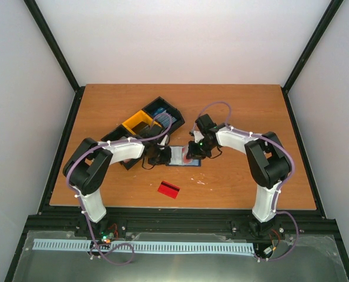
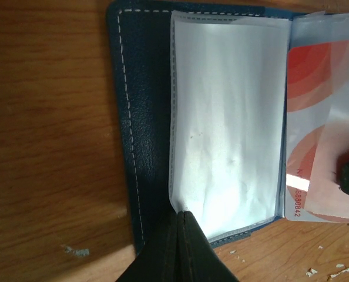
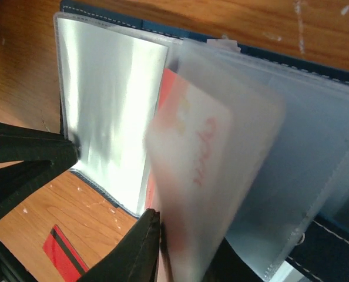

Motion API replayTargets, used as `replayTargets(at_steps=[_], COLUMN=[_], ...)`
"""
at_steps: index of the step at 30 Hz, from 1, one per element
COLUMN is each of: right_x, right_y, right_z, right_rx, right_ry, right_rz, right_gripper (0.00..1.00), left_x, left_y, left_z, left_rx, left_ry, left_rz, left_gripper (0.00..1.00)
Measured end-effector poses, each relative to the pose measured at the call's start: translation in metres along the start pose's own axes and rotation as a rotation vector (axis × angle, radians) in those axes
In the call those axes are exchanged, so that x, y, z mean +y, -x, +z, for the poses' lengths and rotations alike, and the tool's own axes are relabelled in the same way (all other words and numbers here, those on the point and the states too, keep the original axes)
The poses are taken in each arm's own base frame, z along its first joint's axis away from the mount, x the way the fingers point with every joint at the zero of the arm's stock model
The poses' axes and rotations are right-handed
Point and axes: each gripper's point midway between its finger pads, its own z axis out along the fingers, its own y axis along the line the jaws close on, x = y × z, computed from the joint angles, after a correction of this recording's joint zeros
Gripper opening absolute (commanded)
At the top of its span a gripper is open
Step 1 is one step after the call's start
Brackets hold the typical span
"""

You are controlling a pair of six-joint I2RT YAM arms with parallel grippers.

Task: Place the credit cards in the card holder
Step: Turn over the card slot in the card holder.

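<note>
The left gripper (image 2: 183,218) is pinching shut on the near edge of the open dark navy folding card holder (image 2: 140,117) lying mid-table, while the right gripper (image 1: 191,154) is letting go of a red-and-white plastic credit card (image 3: 189,147) among its clear sleeves, a second red striped card (image 1: 168,189) lying apart.

Digits "8880842" along edge of credit card (image 2: 306,82) inside card holder (image 2: 140,117); other print illegible.
</note>
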Motion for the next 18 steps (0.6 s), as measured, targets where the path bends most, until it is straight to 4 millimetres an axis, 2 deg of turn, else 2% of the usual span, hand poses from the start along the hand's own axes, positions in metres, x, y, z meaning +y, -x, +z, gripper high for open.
replayTargets(at_steps=[7, 18], right_x=[0.003, 0.019], right_y=[0.008, 0.013], right_z=[0.0, 0.0], right_rx=[-0.021, -0.035], right_ry=[0.007, 0.072], right_rz=[-0.004, -0.013], right_gripper=[0.31, 0.34], left_x=[-0.001, -0.001], left_y=[-0.001, -0.001], left_z=[0.0, 0.0], left_rx=[0.009, 0.01], left_ry=[-0.004, -0.003], left_rz=[-0.001, -0.002], left_gripper=[0.01, 0.01])
